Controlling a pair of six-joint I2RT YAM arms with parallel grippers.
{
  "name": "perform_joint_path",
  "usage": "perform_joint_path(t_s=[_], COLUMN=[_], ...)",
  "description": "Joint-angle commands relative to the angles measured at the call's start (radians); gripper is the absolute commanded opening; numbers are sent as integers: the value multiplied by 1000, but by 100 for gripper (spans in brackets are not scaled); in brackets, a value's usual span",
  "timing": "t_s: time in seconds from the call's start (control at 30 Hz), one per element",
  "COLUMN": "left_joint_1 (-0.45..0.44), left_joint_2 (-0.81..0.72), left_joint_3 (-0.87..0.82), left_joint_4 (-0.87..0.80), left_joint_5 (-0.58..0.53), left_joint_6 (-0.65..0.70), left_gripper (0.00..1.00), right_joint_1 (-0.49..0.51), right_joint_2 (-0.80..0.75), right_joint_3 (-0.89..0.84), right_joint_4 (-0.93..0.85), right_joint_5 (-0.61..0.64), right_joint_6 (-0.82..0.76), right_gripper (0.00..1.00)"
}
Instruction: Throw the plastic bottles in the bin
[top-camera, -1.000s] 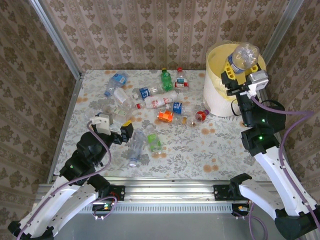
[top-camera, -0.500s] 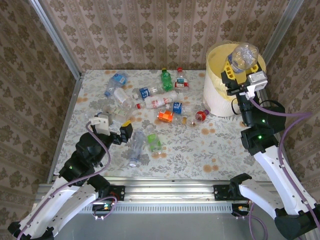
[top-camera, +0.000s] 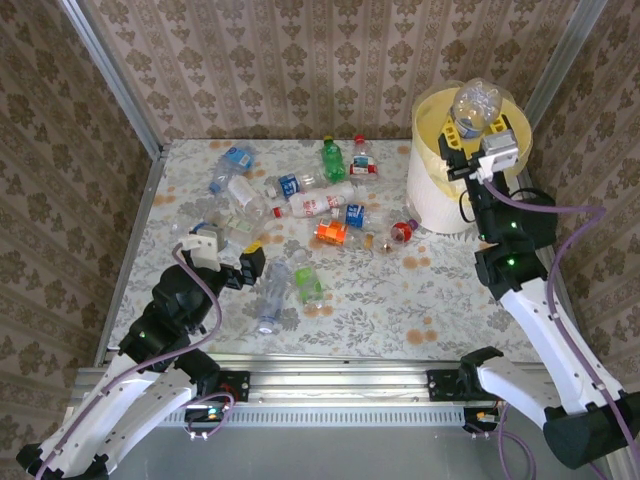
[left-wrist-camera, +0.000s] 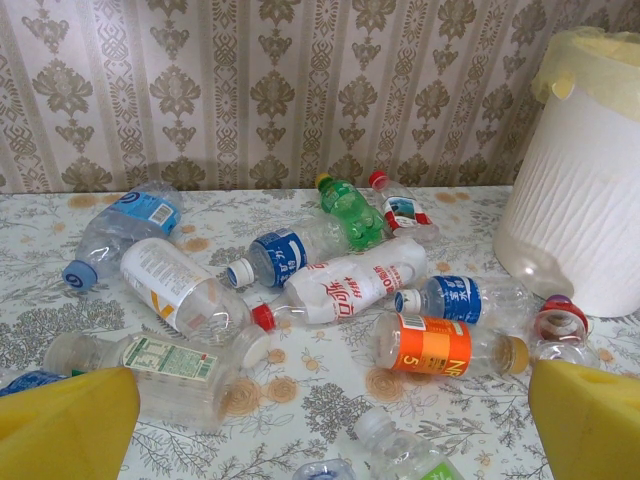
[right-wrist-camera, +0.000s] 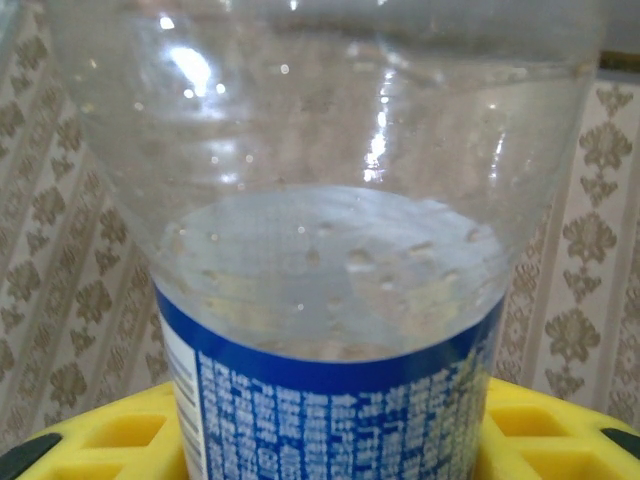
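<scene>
1. Currently the right gripper (top-camera: 472, 128) is clamped on a clear bottle with a blue label (top-camera: 476, 103); its yellow fingers (right-wrist-camera: 90, 430) press the labelled part from both sides.
2. That bottle points up and away from the wrist and hangs over the open mouth of the bin (top-camera: 430, 195), above the yellow liner (top-camera: 432, 125) folded over the rim.
3. The bin stands at the far right corner of the table (top-camera: 400, 300), close to the patterned wall.
4. The left gripper (top-camera: 250, 265) has its jaws spread wide with nothing between them. It is held well above the near left part of the table, its fingers (left-wrist-camera: 70, 425) at the bottom corners of the left wrist view.
5. The other plastic bottles (top-camera: 315, 203) lie on their sides, scattered across the middle and far left of the table.
6. Among them, seen from the left wrist:
   - a green bottle (left-wrist-camera: 350, 210) lies towards the back;
   - a white-labelled bottle with a red cap (left-wrist-camera: 345, 290) lies in the middle;
   - an orange-labelled bottle (left-wrist-camera: 435, 345) lies nearer the camera;
   - a red-labelled bottle (left-wrist-camera: 560, 325) lies just beside the bin's base
</scene>
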Motion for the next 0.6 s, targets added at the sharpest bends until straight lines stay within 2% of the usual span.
perform_joint_path(t_s=[0.0,0.07,0.13,0.2,0.27,0.33,0.37,0.5,0.57], left_joint_1=[9,9,10,12,12,12,12,13,13], left_joint_2=[-9,-9,-9,-8,-9,-10,-9,-11,-10], left_joint_3=[-4,-4,-4,-2,-1,1,1,4,6], left_joint_4=[-15,-15,-15,-17,-23,-28,-29,-31,-30], left_joint_5=[-4,-2,0,3,5,10,11,27,33], left_joint_6=[18,21,22,23,24,22,20,16,15], left_gripper=[100,100,100,100,100,100,100,100,100], right_joint_1=[-57,-106,-164,-216,-260,-266,-266,-266,-266], right_joint_2=[60,124,216,309,412,496,515,454,394], right_joint_3=[61,115,240,361,513,635,674,646,638], right_joint_4=[-37,-132,-331,-515,-729,-905,-965,-959,-949], right_joint_5=[64,103,134,139,81,71,67,56,25], right_joint_6=[74,155,245,335,414,447,455,489,496], right_gripper=[27,27,28,33,46,68,75,94,97])
